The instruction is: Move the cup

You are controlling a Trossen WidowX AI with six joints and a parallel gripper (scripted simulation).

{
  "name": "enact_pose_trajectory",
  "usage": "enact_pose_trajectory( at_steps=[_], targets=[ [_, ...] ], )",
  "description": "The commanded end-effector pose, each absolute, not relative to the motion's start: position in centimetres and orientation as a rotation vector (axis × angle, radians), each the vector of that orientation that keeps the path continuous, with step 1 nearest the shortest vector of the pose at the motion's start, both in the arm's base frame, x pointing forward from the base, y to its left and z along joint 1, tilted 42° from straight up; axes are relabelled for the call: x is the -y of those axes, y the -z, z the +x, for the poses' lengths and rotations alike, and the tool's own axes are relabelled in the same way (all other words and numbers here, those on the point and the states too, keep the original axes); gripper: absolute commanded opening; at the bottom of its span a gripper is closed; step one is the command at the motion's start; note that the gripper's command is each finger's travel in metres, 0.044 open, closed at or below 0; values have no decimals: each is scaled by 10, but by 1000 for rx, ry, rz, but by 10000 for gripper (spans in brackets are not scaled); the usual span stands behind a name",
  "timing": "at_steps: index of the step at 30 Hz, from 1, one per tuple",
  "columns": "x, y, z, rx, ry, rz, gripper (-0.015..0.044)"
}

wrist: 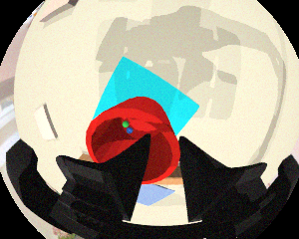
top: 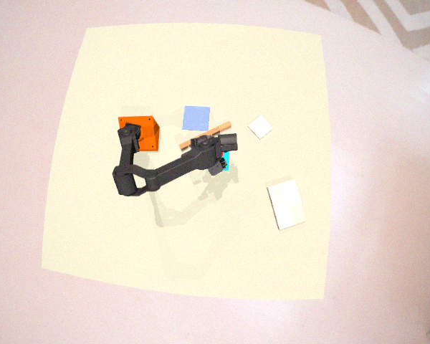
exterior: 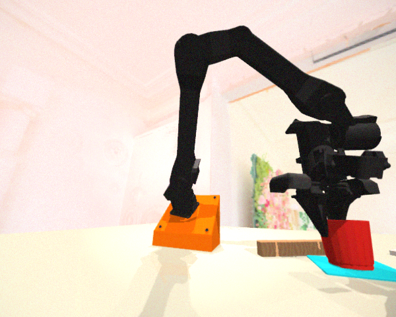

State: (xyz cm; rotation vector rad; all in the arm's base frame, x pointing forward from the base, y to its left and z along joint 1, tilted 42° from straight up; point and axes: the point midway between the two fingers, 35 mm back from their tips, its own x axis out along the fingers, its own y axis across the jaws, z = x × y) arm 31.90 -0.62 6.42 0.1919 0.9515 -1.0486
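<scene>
red cup [exterior: 350,244] upright on cyan pad [exterior: 379,271], gripper [wrist: 159,159] partly spread astride its rim, gripping nothing
</scene>
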Motion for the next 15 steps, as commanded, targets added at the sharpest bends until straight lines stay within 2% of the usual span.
enact_pose_trajectory(
  at_steps=[1, 15],
  targets=[
    [2, -69, 319, -947, 1046, 197, 128],
    [-12, -83, 316, -948, 1046, 195, 128]
  ],
)
